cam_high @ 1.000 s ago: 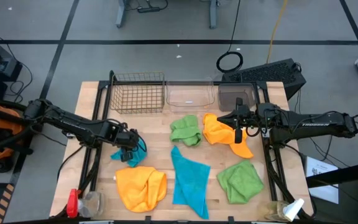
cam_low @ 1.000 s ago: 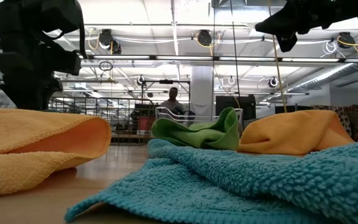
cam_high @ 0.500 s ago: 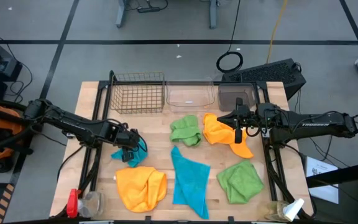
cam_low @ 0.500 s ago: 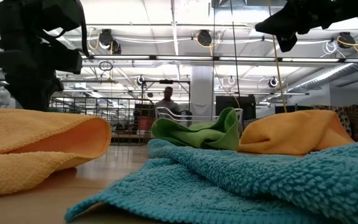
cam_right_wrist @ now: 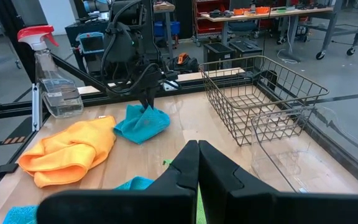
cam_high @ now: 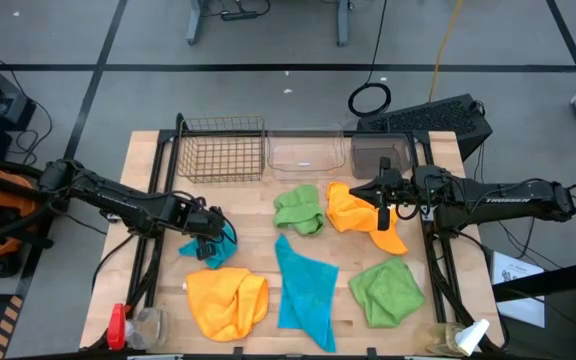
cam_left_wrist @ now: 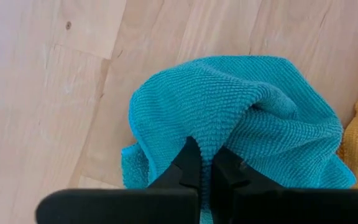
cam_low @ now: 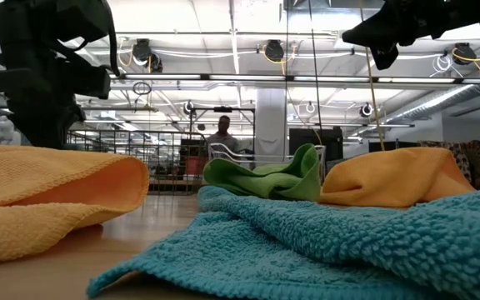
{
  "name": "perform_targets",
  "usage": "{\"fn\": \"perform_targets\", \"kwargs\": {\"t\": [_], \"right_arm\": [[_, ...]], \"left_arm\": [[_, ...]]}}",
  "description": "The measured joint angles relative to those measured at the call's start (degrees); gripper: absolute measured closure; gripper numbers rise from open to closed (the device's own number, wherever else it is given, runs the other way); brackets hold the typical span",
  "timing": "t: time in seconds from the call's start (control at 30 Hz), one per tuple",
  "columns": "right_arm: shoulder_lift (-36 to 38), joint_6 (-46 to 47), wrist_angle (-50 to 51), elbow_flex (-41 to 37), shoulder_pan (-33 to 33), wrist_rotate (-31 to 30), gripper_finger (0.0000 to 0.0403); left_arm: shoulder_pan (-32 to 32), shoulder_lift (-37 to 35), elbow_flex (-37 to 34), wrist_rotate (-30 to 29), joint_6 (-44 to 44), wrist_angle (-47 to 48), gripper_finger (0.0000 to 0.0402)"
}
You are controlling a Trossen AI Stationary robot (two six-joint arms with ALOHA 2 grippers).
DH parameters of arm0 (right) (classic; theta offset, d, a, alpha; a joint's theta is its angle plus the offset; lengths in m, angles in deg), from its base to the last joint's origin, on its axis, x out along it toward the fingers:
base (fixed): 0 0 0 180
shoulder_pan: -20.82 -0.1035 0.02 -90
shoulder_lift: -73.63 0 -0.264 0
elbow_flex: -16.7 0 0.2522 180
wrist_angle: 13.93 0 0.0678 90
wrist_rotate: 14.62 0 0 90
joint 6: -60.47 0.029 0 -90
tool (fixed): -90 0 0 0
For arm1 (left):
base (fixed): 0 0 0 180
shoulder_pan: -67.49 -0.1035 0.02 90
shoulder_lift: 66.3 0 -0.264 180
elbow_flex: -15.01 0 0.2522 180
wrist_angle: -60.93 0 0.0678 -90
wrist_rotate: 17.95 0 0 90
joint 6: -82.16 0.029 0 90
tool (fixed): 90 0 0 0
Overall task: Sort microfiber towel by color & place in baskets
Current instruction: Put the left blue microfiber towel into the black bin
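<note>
A small teal towel [cam_high: 213,250] lies bunched near the table's left side, and my left gripper [cam_high: 211,236] is shut on it from above. My right gripper [cam_high: 383,207] hangs shut and empty above an orange towel [cam_high: 353,213] at the right. Also lying on the table are a green towel [cam_high: 300,208], a large teal towel [cam_high: 303,290], a second orange towel [cam_high: 226,302] and a second green towel [cam_high: 386,292]. Along the far edge stand the wire-mesh basket [cam_high: 223,150], the clear tub [cam_high: 306,152] and the dark grey tub [cam_high: 380,152]. My left gripper pinches a raised fold [cam_left_wrist: 219,134] at the top of the small teal towel between its two fingers [cam_left_wrist: 190,163], coming from above and pointing down. The fold is drawn up into a peak [cam_right_wrist: 145,112], while the rest of the towel [cam_right_wrist: 138,124] lies bunched on the table.
A spray bottle with a red head [cam_high: 120,325] stands at the near left corner, and another bottle [cam_high: 463,338] at the near right corner. Bare wood [cam_high: 248,205] lies between the small teal towel and the baskets. A person [cam_low: 222,133] stands far behind the table.
</note>
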Motion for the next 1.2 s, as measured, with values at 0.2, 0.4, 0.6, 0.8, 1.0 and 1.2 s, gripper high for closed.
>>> {"fn": "perform_targets", "kwargs": {"t": [0.2,0.4,0.6,0.8,1.0,1.2], "right_arm": [[0.0,0.0,0.0,0.0,0.0,0.0,0.0403],[0.0,0.0,0.0,0.0,0.0,0.0,0.0403],[0.0,0.0,0.0,0.0,0.0,0.0,0.0403],[-0.5,0.0,-0.1,0.0,0.0,0.0,0.0403],[-2.6,1.6,-1.8,-0.1,0.0,0.0,0.0403],[-5.4,4.6,-2.3,-0.1,0.0,0.0,0.0403]], "left_arm": [[0.0,0.0,0.4,-0.8,0.0,0.3,0.0391],[0.0,0.0,3.9,-2.2,0.2,0.7,0.0391],[0.0,0.0,7.2,-4.4,2.1,2.2,0.0391],[0.0,0.0,11.4,-6.7,3.6,3.3,0.0391],[0.0,0.0,15.5,-10.4,6.9,3.2,0.0391],[0.0,0.0,18.8,-13.1,11.5,3.1,0.0391]]}}
